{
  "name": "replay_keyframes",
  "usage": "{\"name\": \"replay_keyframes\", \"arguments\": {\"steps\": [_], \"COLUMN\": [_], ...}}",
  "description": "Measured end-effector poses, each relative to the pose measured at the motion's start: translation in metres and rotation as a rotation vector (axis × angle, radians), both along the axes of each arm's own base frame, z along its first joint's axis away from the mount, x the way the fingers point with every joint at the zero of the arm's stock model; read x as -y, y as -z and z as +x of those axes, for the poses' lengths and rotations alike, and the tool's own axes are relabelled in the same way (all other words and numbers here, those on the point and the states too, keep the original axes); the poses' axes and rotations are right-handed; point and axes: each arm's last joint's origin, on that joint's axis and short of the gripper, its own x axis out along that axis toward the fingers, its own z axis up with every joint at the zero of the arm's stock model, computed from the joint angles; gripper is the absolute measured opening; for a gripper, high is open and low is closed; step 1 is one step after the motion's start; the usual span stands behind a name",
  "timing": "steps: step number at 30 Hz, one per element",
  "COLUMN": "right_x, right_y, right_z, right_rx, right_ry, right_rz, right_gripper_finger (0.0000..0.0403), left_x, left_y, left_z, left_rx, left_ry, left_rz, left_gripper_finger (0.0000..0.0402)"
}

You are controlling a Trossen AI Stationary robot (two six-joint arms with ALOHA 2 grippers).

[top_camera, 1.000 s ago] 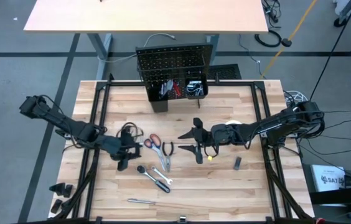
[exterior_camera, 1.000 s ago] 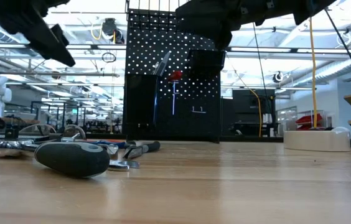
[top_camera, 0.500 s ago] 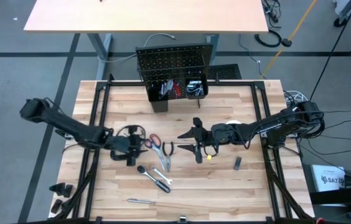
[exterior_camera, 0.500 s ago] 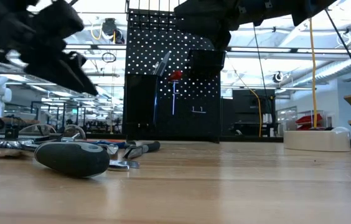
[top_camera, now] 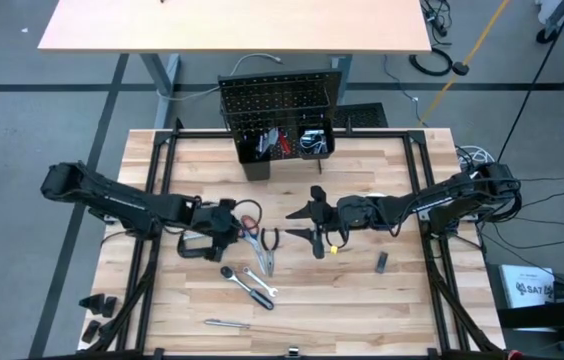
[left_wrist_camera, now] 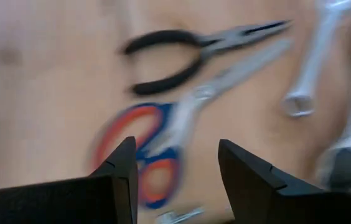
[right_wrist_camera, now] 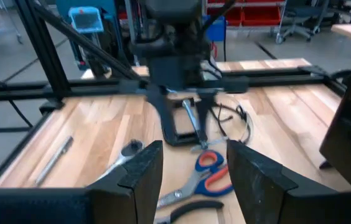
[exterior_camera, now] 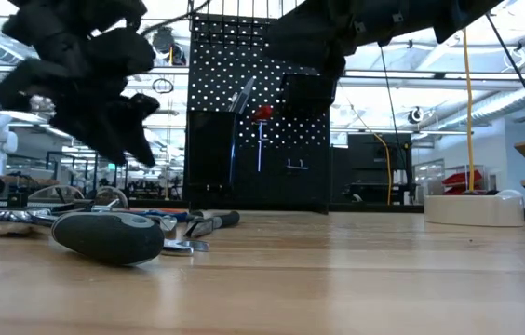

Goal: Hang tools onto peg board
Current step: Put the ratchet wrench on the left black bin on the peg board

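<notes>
Nearest the table's front edge lie a loose metal bit [top_camera: 226, 323] and, a little farther in, the ratchet [top_camera: 248, 287] and a wrench [top_camera: 260, 260]. Beyond them sit the scissors [top_camera: 249, 228] and pliers [top_camera: 270, 239], side by side and just apart.

The left gripper [top_camera: 224, 222] hovers just beside the scissors, its fingers [left_wrist_camera: 122, 171] spread with nothing between them; the left wrist view looks down through the gap onto the red handles [left_wrist_camera: 139, 155], with the pliers [left_wrist_camera: 188, 53] beyond. The step in hand looks like picking up the scissors. To do it well, the gripper should settle over the handles, come down square, and pinch across one loop or the pivot, so a loop stays free for a hook. It should keep clear of the pliers.

The right gripper [top_camera: 318, 222] waits mid-table, fingers parted and empty, near the pliers.

Farthest off, the board [top_camera: 280, 100] stands upright at the table's back edge, with a few tools [top_camera: 280, 140] in the bins at its foot.
</notes>
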Motion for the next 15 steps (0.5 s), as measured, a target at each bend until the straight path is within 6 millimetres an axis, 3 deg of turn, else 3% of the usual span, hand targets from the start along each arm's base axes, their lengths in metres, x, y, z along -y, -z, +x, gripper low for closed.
{"name": "replay_keyframes", "arguments": {"steps": [5,9,15], "right_x": [0.0,0.0,0.0], "right_y": [0.002,0.002,0.002], "right_z": [0.0,0.0,0.0], "right_rx": [-0.02,-0.02,-0.02], "right_ry": [-0.001,-0.001,-0.001], "right_rz": [-0.003,-0.003,-0.003], "right_gripper_finger": [0.0171,0.0171,0.0171], "left_x": [0.017,0.036,0.07], "left_y": [-0.006,-0.015,-0.009], "left_z": [0.008,0.01,0.002], "left_rx": [0.081,0.177,0.11], "left_ry": [0.083,0.161,0.216], "left_rz": [-0.219,-0.266,-0.342], "left_gripper_finger": [0.0156,0.0146,0.0139]}}
